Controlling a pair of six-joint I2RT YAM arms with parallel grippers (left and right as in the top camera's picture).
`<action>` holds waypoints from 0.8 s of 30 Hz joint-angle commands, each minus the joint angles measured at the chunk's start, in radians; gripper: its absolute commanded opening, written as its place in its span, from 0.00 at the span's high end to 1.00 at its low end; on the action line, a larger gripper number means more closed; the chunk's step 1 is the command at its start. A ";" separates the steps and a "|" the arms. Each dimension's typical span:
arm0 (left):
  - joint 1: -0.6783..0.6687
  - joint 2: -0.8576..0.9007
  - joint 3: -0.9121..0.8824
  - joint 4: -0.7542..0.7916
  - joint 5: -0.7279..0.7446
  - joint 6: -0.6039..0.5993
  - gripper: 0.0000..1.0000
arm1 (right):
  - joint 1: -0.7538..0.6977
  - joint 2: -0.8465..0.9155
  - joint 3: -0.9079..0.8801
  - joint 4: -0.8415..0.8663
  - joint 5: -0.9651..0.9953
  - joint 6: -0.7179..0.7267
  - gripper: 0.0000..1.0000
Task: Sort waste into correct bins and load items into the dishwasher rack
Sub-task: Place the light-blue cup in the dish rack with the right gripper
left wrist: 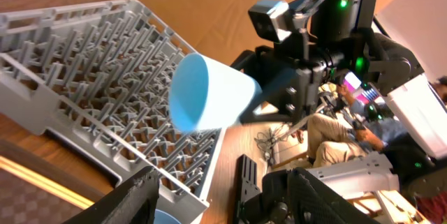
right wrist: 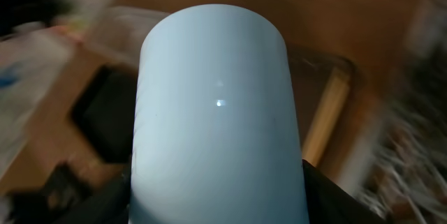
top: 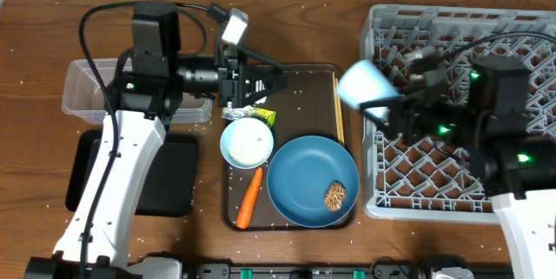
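Overhead, the right gripper (top: 391, 105) holds the cup (top: 365, 85) at the rack's (top: 521, 31) left edge, centre right, the left gripper (top: 261, 81) gapes empty, and bowl (top: 247, 142), plate (top: 304, 175), chopsticks (top: 338, 105), carrot (top: 250, 199) and wrapper (top: 261, 116) wait mid-frame, unsorted.

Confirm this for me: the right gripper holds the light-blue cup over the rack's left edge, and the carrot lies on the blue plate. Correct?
One thing is off: the carrot lies on the brown tray, just left of the blue plate, not on it. The overhead view shows this. The right gripper does hold the light-blue cup over the rack's left edge.
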 commanded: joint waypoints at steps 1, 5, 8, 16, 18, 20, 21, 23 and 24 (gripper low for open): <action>0.004 -0.003 0.000 -0.009 0.010 -0.010 0.40 | -0.103 -0.029 0.004 -0.041 0.205 0.140 0.50; 0.004 -0.003 -0.001 -0.020 0.010 -0.010 0.40 | -0.268 -0.037 0.004 -0.122 0.367 0.291 0.49; 0.004 -0.003 -0.001 -0.020 0.010 -0.010 0.40 | -0.392 -0.032 0.004 -0.163 0.446 0.359 0.48; 0.004 -0.003 -0.001 -0.021 0.000 -0.010 0.40 | -0.690 0.003 0.004 -0.185 0.438 0.399 0.49; 0.004 -0.003 -0.001 -0.025 -0.026 -0.010 0.40 | -0.731 0.023 0.004 -0.196 0.403 0.399 0.49; 0.003 -0.003 -0.001 -0.039 -0.053 -0.010 0.40 | -0.752 0.051 0.004 -0.212 0.386 0.399 0.49; 0.003 -0.003 -0.001 -0.047 -0.064 -0.009 0.40 | -0.757 0.067 0.004 -0.220 0.386 0.398 0.49; 0.003 -0.003 -0.001 -0.061 -0.076 -0.009 0.40 | -0.760 0.104 0.004 -0.233 0.386 0.394 0.48; 0.003 -0.003 -0.001 -0.069 -0.084 -0.009 0.40 | -0.760 0.121 0.004 -0.237 0.385 0.389 0.48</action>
